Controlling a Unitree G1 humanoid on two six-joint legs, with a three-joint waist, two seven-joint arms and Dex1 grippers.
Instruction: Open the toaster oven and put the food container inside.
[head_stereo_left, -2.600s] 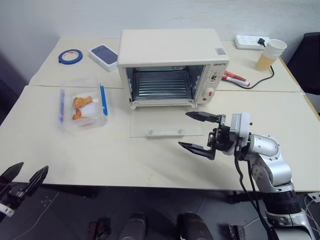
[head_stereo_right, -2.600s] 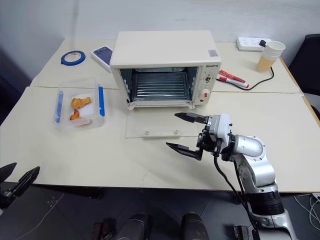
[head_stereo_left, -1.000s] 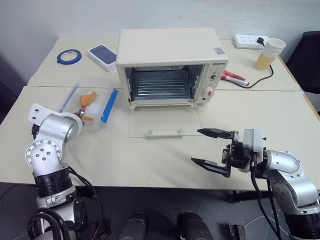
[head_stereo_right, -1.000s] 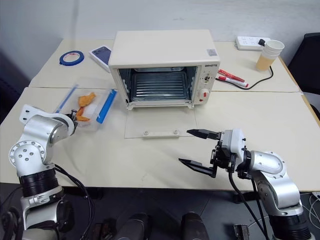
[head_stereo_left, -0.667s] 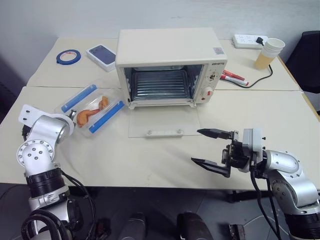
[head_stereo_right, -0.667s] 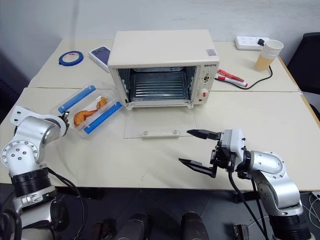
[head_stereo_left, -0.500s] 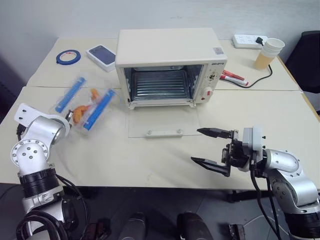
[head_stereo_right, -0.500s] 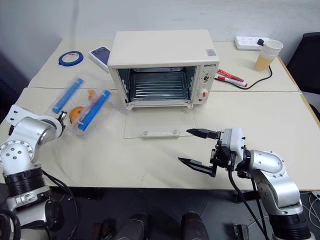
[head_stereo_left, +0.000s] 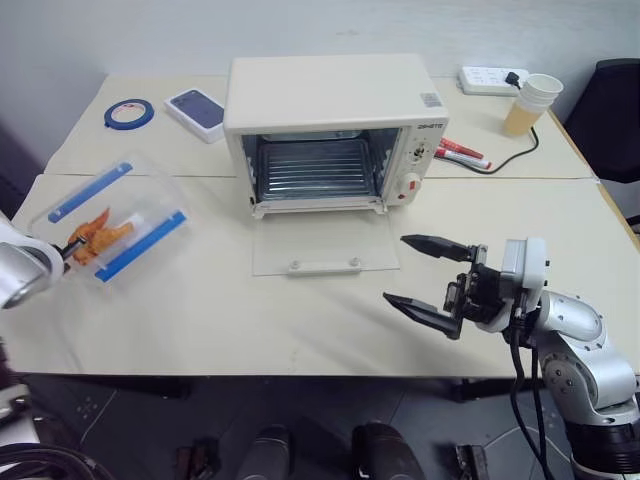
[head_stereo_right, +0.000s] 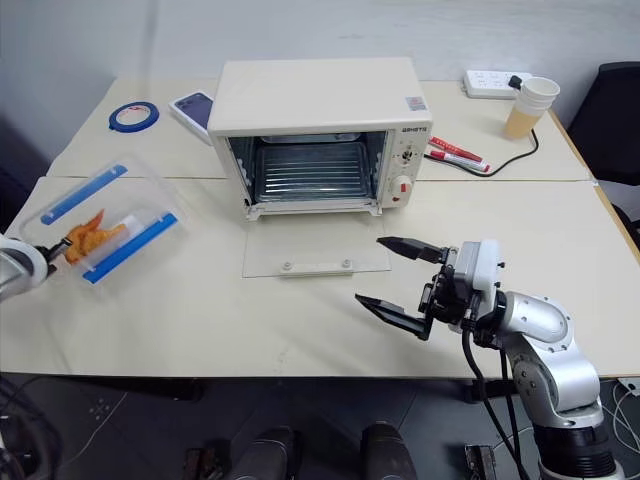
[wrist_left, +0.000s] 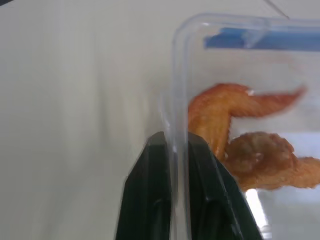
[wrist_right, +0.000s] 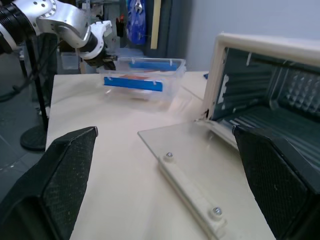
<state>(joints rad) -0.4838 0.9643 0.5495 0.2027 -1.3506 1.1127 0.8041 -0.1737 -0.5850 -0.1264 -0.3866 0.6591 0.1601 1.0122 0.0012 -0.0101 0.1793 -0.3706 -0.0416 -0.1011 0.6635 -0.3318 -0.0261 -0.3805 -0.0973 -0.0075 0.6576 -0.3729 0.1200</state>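
The cream toaster oven (head_stereo_left: 330, 100) stands at the table's middle back, its glass door (head_stereo_left: 322, 245) lying open and flat in front and the wire rack bare. The clear food container (head_stereo_left: 110, 220), with blue clip edges and orange fried pieces, sits at an angle on the table's left side. My left gripper (head_stereo_left: 66, 252) is shut on its near wall; in the left wrist view the fingers (wrist_left: 152, 200) pinch that clear wall. My right gripper (head_stereo_left: 430, 275) hovers open and empty to the right of the door, pointing left.
A blue tape ring (head_stereo_left: 128, 113) and a phone (head_stereo_left: 197, 107) lie at the back left. A power strip (head_stereo_left: 490, 75), a paper cup (head_stereo_left: 527, 103), a cable and red markers (head_stereo_left: 460, 155) sit at the back right.
My left gripper has carried the food container leftward, away from the oven, turning it as it went. The right gripper rose slightly and stayed open.
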